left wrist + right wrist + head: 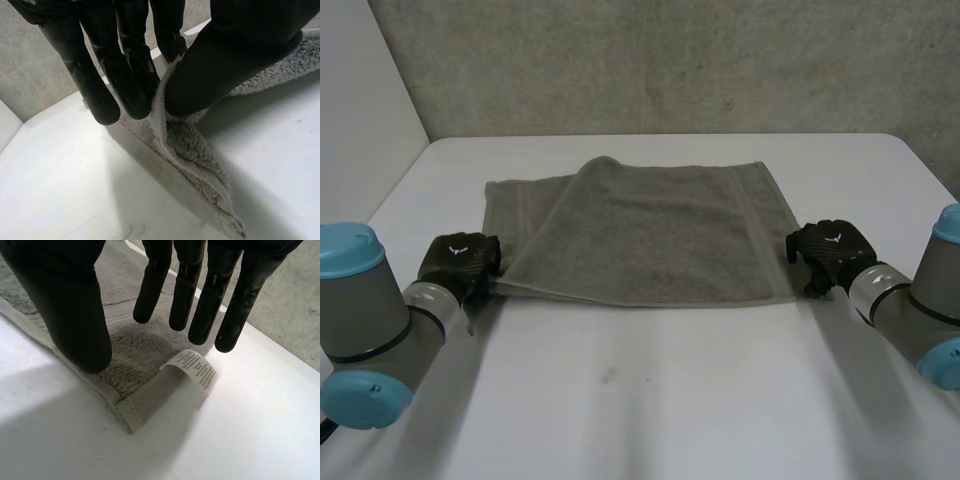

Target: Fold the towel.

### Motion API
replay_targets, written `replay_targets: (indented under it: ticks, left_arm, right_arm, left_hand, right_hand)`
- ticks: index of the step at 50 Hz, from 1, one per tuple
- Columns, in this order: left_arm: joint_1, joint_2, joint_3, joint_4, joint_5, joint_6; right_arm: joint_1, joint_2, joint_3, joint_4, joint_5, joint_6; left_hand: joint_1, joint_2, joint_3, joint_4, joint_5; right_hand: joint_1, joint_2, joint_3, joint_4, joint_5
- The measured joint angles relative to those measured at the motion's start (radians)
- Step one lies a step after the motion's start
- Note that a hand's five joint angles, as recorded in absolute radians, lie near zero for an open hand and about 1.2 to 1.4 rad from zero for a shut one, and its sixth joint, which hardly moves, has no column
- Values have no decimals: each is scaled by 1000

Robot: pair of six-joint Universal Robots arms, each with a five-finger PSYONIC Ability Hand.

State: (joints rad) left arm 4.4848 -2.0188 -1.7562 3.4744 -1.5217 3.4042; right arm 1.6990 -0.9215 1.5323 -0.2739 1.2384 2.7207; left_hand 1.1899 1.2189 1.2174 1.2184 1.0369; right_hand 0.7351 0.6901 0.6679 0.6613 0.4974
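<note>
- The towel (650, 230) lies spread on the table (640, 400), grey and mostly flat, with its long side running across.
- Its left part is doubled. An upper layer slants from the near-left corner up to a small hump at the far edge, and a lower layer shows past it at the far-left corner.
- The left hand (460, 262) is at the towel's near-left corner. In the left wrist view its thumb (235, 55) and fingers (125, 80) are clamped on the towel's edge, which stands up between them.
- The right hand (830, 252) is at the towel's near-right corner. Its fingers are spread and it holds nothing.
- There the thumb (75, 315) sits over the near hem, well apart from the straight fingers (200, 300). I cannot tell if the thumb touches the cloth.
- A white label (192, 367) curls up from that corner's edge, near the fingertips.
</note>
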Motion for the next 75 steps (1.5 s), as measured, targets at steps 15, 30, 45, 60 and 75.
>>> replay_targets:
  ticks: [15,30,45,60,75]
  left_arm:
    - [-2,-2,6,0,0,0]
    - [-3,-3,6,0,0,0]
    - [-2,-5,10,0,0,0]
    - [-2,-13,11,0,0,0]
    - [-3,-9,9,-1,0,0]
  right_arm:
    - [-11,29,-51,62,2,-5]
    - [-30,26,-127,218,-1,3]
    - [-23,123,-239,213,6,9]
    - [-21,91,-249,302,5,12]
    - [-23,97,-240,316,1,10]
  left_hand:
    - [0,0,0,0,0]
    - [0,0,0,0,0]
    - [0,0,0,0,0]
    - [0,0,0,0,0]
    - [0,0,0,0,0]
  right_hand:
    - [-158,-145,-139,-126,-132]
    - [-133,-149,-138,-132,-142]
    - [-71,-105,-79,-71,-98]
    - [-268,-241,-235,-233,-244]
    - [-263,-241,-234,-233,-248]
